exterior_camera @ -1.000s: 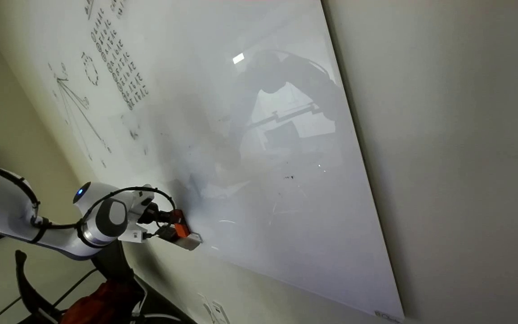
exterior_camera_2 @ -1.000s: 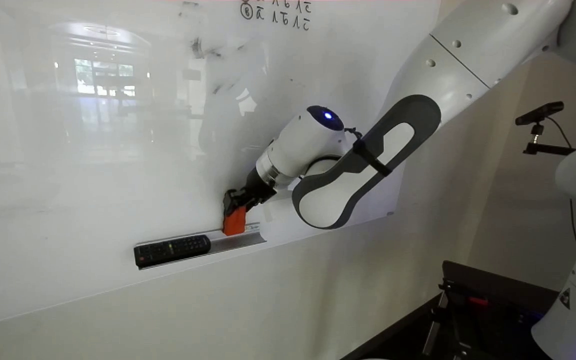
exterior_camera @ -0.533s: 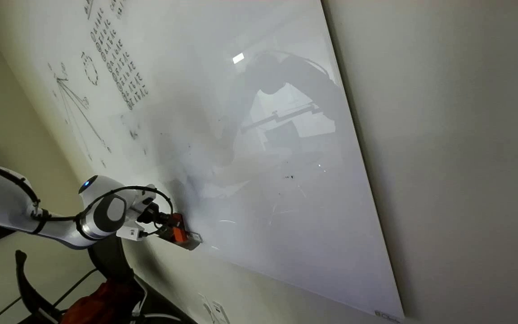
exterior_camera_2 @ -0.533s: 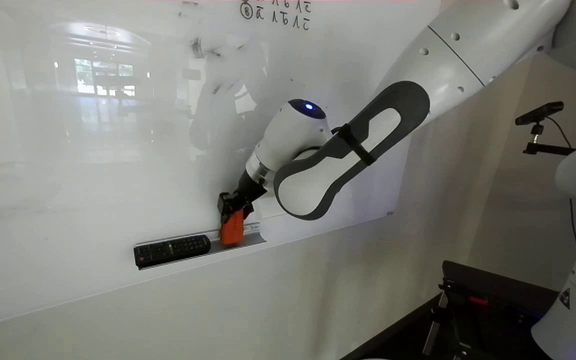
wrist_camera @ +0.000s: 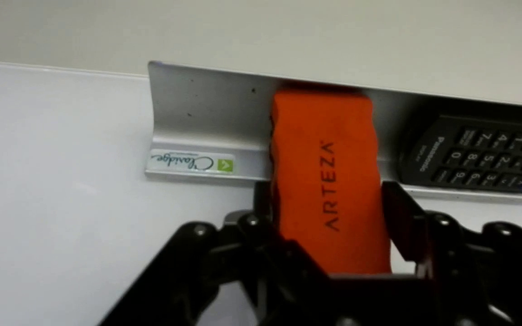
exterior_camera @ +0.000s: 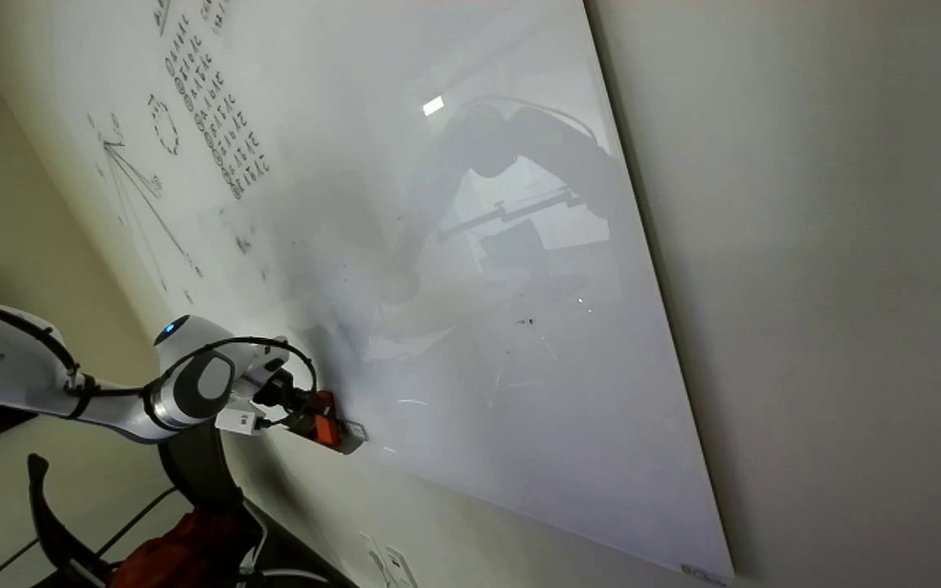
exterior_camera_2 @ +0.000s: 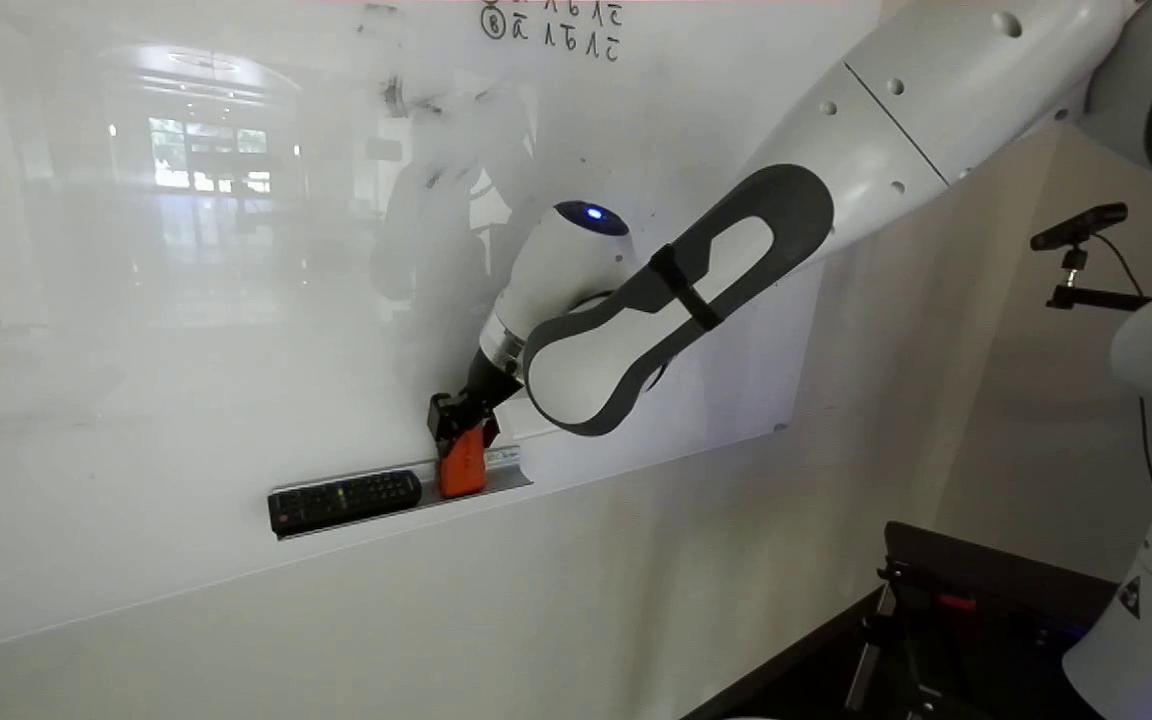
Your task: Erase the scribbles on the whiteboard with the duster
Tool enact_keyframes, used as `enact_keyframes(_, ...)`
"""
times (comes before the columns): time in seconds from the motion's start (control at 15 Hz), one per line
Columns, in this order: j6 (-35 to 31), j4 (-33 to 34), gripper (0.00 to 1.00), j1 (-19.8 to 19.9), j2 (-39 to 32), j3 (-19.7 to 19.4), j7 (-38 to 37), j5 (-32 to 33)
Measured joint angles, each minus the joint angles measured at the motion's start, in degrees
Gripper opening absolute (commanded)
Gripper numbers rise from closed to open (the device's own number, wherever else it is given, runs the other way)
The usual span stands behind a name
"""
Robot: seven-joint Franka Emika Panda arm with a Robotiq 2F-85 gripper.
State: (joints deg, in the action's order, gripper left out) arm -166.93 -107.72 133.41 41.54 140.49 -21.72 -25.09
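Note:
The orange ARTEZA duster (wrist_camera: 326, 149) stands upright in the tray at the whiteboard's lower edge. It also shows in both exterior views (exterior_camera: 326, 428) (exterior_camera_2: 462, 468). My gripper (wrist_camera: 326, 194) is opening around the duster, with one finger on each side of it. The gripper also shows in an exterior view (exterior_camera_2: 468, 437), above the tray. The whiteboard (exterior_camera_2: 236, 400) carries dark scribbles (exterior_camera_2: 394, 97) above the gripper, and these smudges (exterior_camera: 242, 243) show in an exterior view too. Rows of handwriting (exterior_camera_2: 576, 40) stand higher up. The duster's wiping face is hidden.
The metal tray (wrist_camera: 211, 108) bears a Claridge label. A black Panasonic remote (wrist_camera: 483, 154) lies in it close beside the duster, also seen in an exterior view (exterior_camera_2: 344, 500). A dark cart (exterior_camera_2: 976, 640) stands at the lower right there.
My gripper has moved down and slightly left with the duster in an exterior view. The duster's lower end has gone deeper into the tray. The remote has not moved.

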Motion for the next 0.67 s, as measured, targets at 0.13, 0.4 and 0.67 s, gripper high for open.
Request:
enact_keyframes(0.13,2.25,0.78,1.0,-0.1,0.5,-0.39,0.21,-0.33)
enact_keyframes(0.4,3.88,1.04,1.0,-2.5,0.77,-2.95,0.22,-0.43)
enact_keyframes(0.67,4.09,0.4,1.0,-8.35,0.5,-8.32,0.22,-0.43)
